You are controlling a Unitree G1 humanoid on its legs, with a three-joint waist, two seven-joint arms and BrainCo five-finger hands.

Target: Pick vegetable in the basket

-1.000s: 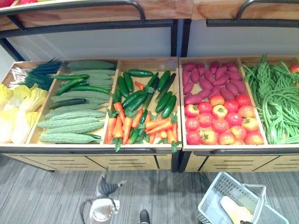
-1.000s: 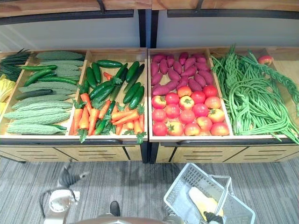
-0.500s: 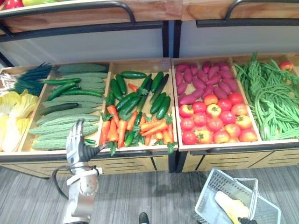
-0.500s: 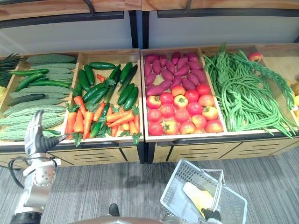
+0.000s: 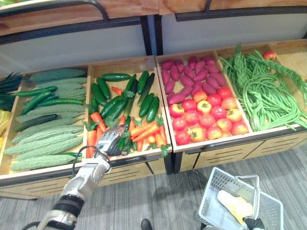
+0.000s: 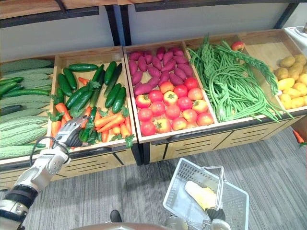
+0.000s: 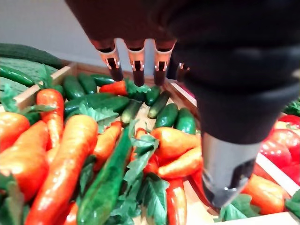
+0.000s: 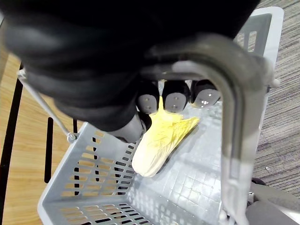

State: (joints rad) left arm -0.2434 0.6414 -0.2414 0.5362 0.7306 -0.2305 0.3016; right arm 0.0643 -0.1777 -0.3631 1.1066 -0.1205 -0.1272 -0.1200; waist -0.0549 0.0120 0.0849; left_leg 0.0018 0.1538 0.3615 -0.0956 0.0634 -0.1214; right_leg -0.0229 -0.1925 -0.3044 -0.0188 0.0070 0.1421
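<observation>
Left wrist view looks along my left robot hand [image 7: 136,61] over a crate [image 5: 127,64] of carrots [image 7: 65,159] and cucumbers [image 5: 146,103]. Its fingers [image 7: 112,61] are straight and a little apart, the thumb [image 7: 229,173] is held off to one side, and nothing lies between them. The dark tips point toward the back of the crate. The carrots lie right under the fingers and palm, heaped at the crate's front with their green tops mixed in. One thin cucumber [image 7: 105,183] lies lengthwise among them. I cannot tell whether the palm touches the heap. In the eye views this robot hand sits over the front left part of the carrot heap, just inside the crate's front rim, with the fat cucumbers farther back. Bitter gourds [image 5: 45,143] fill the crate to its left. Tomatoes [image 5: 206,120] and sweet potatoes [image 5: 192,76] fill the one to its right, and long beans [image 5: 268,96] lie beyond those. My right robot hand [image 6: 218,214] is low on my right side, well apart from the carrots. In the right wrist view its fingers [image 8: 176,101] are curled round the grey handle [image 8: 234,117] of a pale plastic basket [image 6: 184,187]. The basket hangs over the grey floor [image 5: 168,201] in front of the tomato crate. One yellow cabbage [image 5: 233,205] lies on its bottom.
</observation>
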